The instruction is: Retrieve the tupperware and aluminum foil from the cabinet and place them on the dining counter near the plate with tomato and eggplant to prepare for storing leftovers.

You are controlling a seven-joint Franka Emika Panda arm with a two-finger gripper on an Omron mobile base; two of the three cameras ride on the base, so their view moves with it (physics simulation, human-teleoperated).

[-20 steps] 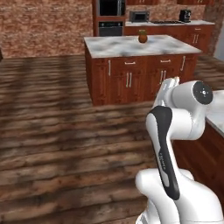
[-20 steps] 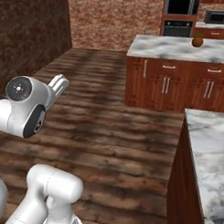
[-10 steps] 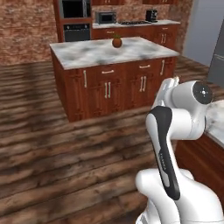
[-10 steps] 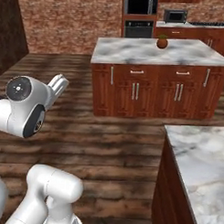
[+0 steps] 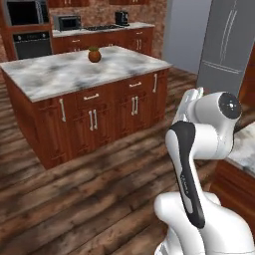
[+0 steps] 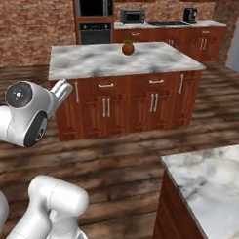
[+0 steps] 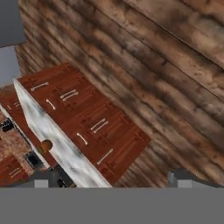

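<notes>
Facing marble-topped reddish-brown wooden island [image 5: 84,74] ahead of gripper [image 7: 113,178] | jaws wide apart, empty | dark plank floor [image 5: 74,199] below

You are looking at a home kitchen. A marble-topped island [image 5: 74,72] with reddish-brown drawer fronts and silver handles is standing at about eleven o'clock, with a small pineapple sitting on it. Behind it, at twelve o'clock, a built-in oven [image 6: 95,32], a microwave [image 6: 133,15] and a cooktop [image 6: 166,23] are lining a brick wall [image 6: 34,28]. A steel refrigerator [image 5: 226,47] is rising at two o'clock, and wood plank flooring [image 5: 74,199] is running underfoot.
</notes>
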